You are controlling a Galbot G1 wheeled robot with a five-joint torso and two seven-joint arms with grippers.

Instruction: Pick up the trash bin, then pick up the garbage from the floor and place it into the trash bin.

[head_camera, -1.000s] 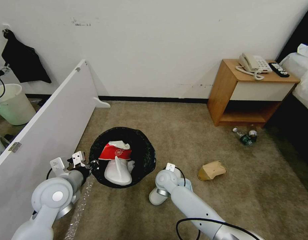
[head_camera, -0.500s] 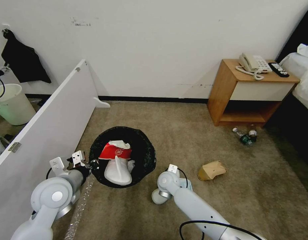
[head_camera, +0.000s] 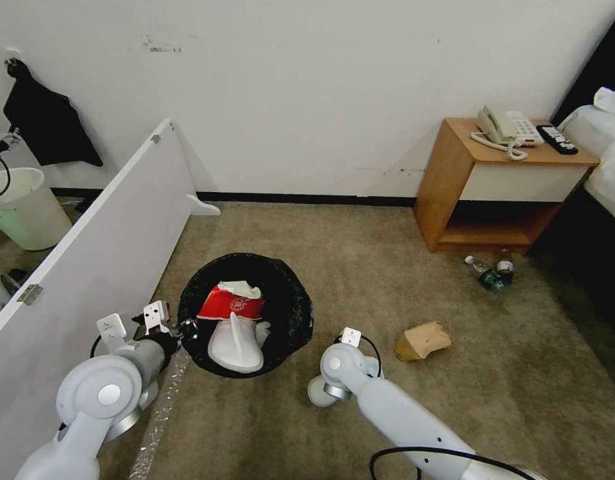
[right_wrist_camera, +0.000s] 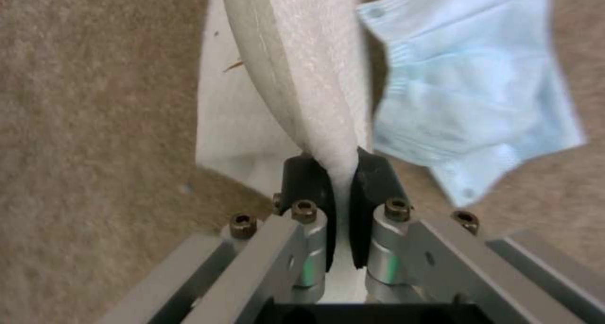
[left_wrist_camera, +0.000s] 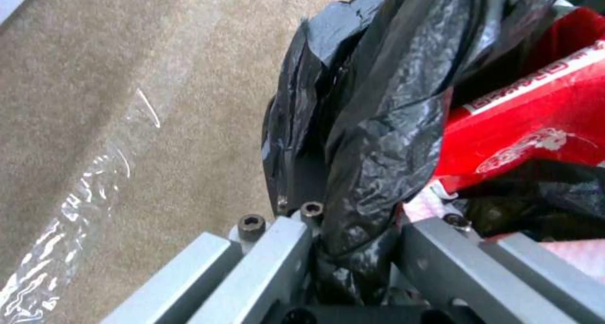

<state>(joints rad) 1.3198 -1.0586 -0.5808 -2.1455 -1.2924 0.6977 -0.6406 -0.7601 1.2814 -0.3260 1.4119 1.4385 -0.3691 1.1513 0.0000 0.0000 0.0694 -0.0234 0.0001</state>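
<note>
The trash bin point(head_camera: 290, 293), round and lined with a crinkly black bag point(left_wrist_camera: 372, 125), stands on the carpet. My left gripper point(head_camera: 182, 329) is shut on its near-left rim, the bag pinched between the fingers point(left_wrist_camera: 277, 248). Inside lie a red packet point(head_camera: 230, 305), a white slipper point(head_camera: 236, 343) and white tissue point(head_camera: 240, 288). To the right of the bin, my right gripper point(right_wrist_camera: 340, 168) is shut on the edge of a second white slipper point(right_wrist_camera: 296, 69), tilted on its side beside a light-blue cloth point(right_wrist_camera: 472, 97). A brown cardboard piece point(head_camera: 422, 340) and plastic bottles point(head_camera: 490, 273) lie further right.
A white panel point(head_camera: 100, 253) runs along the left, with a pale bucket point(head_camera: 24, 207) behind it. A clear plastic strip point(head_camera: 160, 413) lies on the carpet. A wooden nightstand point(head_camera: 454, 180) with phone and remote stands at the back right, beside a bed point(head_camera: 607, 153).
My right wrist has shifted a little right and nearer to me, and less of the slipper under it shows. The left arm and the bin have barely moved.
</note>
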